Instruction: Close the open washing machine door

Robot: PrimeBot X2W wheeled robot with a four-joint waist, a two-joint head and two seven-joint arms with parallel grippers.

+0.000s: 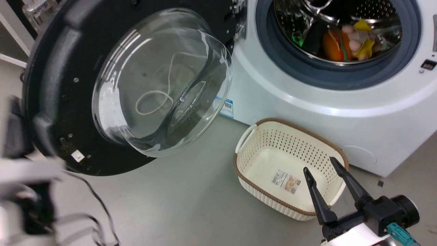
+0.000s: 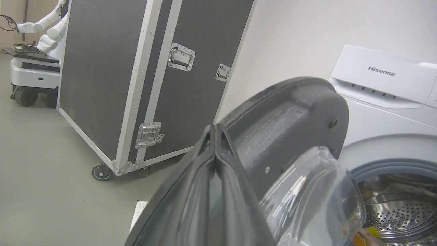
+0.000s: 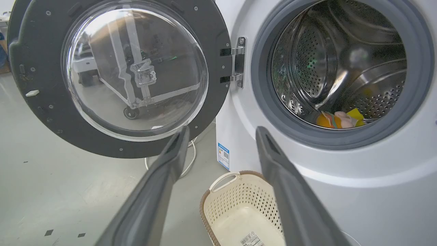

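While your left gripper (image 2: 215,127) has its two fingers pressed together with nothing between them, it sits right by the black rim of the washing machine door (image 1: 51,68); I cannot tell if it touches. Your right gripper (image 1: 318,164) is wide open and empty, above the cream basket (image 1: 266,198) at 5 o'clock in the head view. The door hangs open at 10 o'clock and the washing machine (image 1: 307,102) is at 2 o'clock. I think the push is just starting. Next, swing the door toward 3 o'clock until it shuts.
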